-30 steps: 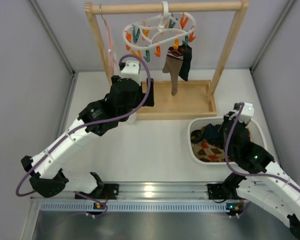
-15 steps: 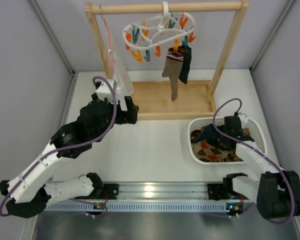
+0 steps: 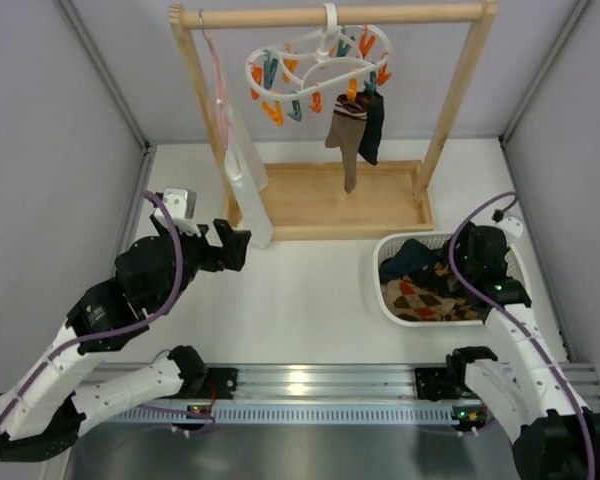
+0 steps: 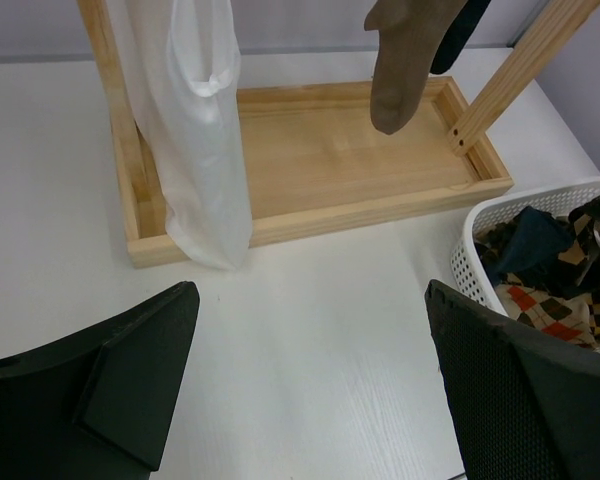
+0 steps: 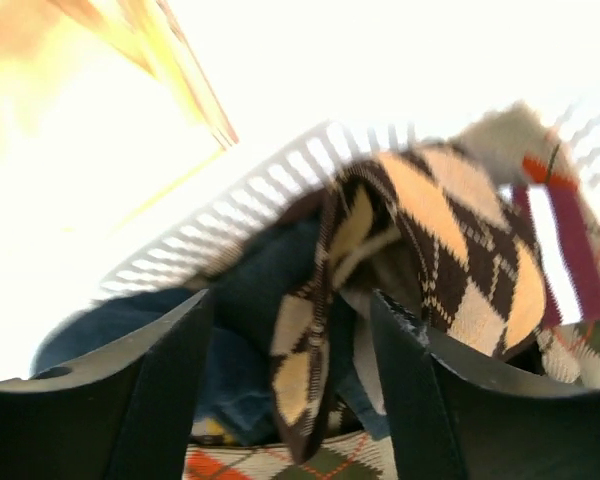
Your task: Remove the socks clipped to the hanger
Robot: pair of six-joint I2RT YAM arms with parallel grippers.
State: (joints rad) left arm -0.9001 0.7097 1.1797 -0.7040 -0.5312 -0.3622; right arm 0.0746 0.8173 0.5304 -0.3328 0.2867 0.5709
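Note:
The white hanger (image 3: pixel 315 62) with orange and teal pegs hangs from the wooden rail. Two socks are still clipped to it at the right: a taupe-brown one (image 3: pixel 345 140) (image 4: pixel 405 60) and a dark one (image 3: pixel 372 125) (image 4: pixel 462 25). Other socks, dark blue and diamond patterned (image 3: pixel 425 295), lie in the white basket (image 3: pixel 388 292). My right gripper (image 3: pixel 472 262) (image 5: pixel 290 300) hangs open over the basket, with a fold of a diamond sock (image 5: pixel 460 250) loose between its fingers. My left gripper (image 3: pixel 228 248) (image 4: pixel 310 295) is wide open and empty above the table, in front of the rack.
The rack's wooden base tray (image 3: pixel 380 205) (image 4: pixel 330 150) stands at the back. A long white cloth (image 3: pixel 245 180) (image 4: pixel 195 150) hangs from a thin pink hanger (image 3: pixel 218 70) at the rack's left post. The basket rim (image 4: pixel 500 215) sits right of the left gripper. Grey walls close both sides.
My left arm pulled back from the rack toward the near left, still open. My right gripper opened over the basket and let go of the diamond sock.

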